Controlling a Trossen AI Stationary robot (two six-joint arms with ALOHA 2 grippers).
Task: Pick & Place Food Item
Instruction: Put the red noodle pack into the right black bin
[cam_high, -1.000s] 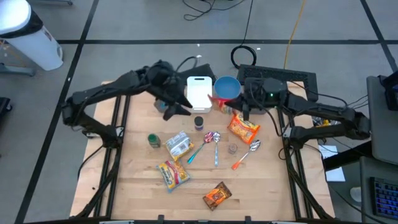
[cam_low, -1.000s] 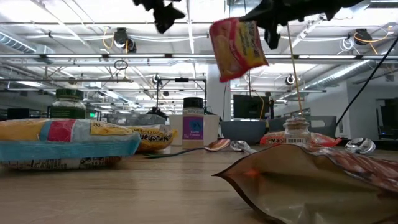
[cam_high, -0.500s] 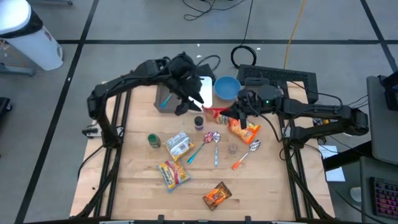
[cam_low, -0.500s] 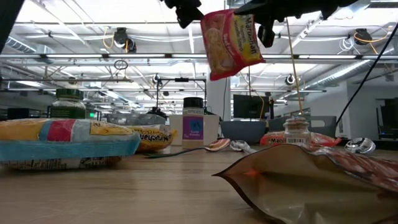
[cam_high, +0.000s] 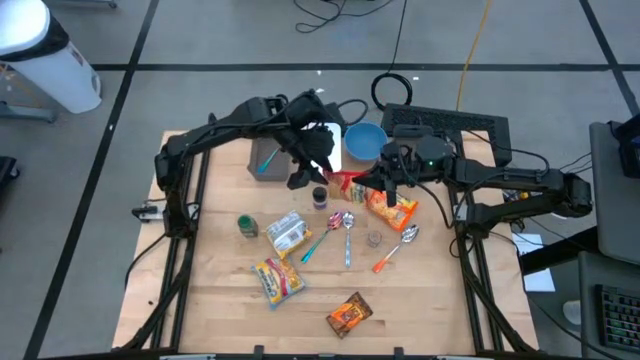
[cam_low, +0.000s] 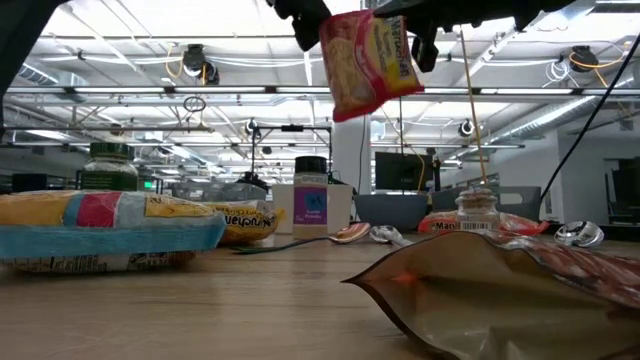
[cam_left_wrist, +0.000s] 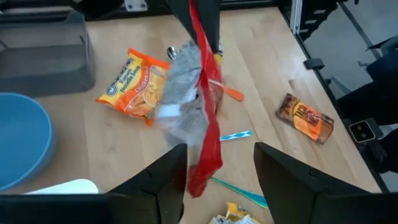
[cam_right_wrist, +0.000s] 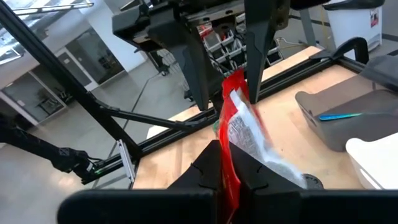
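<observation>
A red-and-yellow noodle packet (cam_low: 368, 60) hangs in the air above the table's far middle, with my right gripper (cam_right_wrist: 230, 180) shut on it. In the high view the packet (cam_high: 345, 183) sits between the two arms. My left gripper (cam_left_wrist: 221, 180) is open and has come up to the packet from the table's left. Its two fingers stand on either side of the packet's upper left corner. Whether they touch it I cannot tell. My right gripper pinches the packet's red edge seam (cam_right_wrist: 231, 152) between its two fingers. The fingers lie level and come from the table's right side. The packet is lifted clear of the table and hangs tilted, its free end toward my left gripper.
On the table lie an orange noodle packet (cam_high: 390, 208), a spice jar (cam_high: 320, 197), spoons (cam_high: 345, 222), a green-lidded jar (cam_high: 247, 226) and several more packets (cam_high: 278, 278). At the far edge stand a blue bowl (cam_high: 365, 142), a white board (cam_high: 322, 140) and a grey tray (cam_high: 265, 155).
My left gripper has swung toward the table's right, up to the hanging packet, and has rolled about its own line. Its fingers now stand around the packet's upper left corner. My right gripper has shifted a little toward the left arm with the packet, which has risen slightly.
</observation>
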